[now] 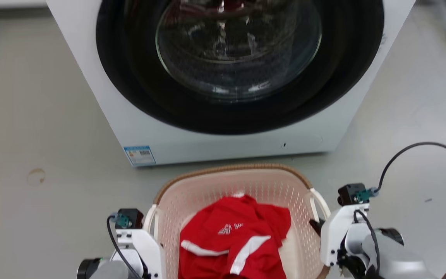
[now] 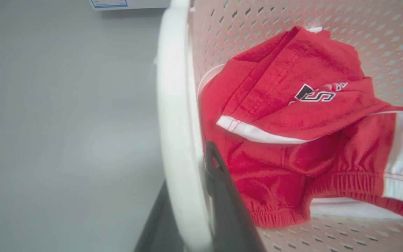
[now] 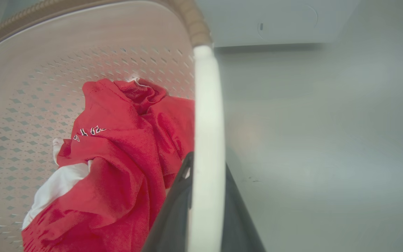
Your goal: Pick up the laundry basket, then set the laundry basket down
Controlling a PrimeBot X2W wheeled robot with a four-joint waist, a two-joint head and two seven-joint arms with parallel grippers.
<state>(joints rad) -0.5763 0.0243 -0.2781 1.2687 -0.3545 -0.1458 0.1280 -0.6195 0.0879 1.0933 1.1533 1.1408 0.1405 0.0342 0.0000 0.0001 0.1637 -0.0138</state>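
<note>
White washer (image 1: pixel 223 149) with a round dark door on grey floor (image 1: pixel 33 116) — crumpled red garment (image 1: pixel 230 232), white-striped, before it

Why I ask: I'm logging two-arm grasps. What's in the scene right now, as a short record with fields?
washer: white front-loading washing machine, round glass door shut
basket: cream perforated plastic laundry basket with brown woven-look rim, just in front of the washer
contents: crumpled red garment with white stripes
left gripper: fingers either side of the left white loop handle, closed on it
right gripper: fingers either side of the right white loop handle, closed on it
lifted off the grey floor: cannot tell
</note>
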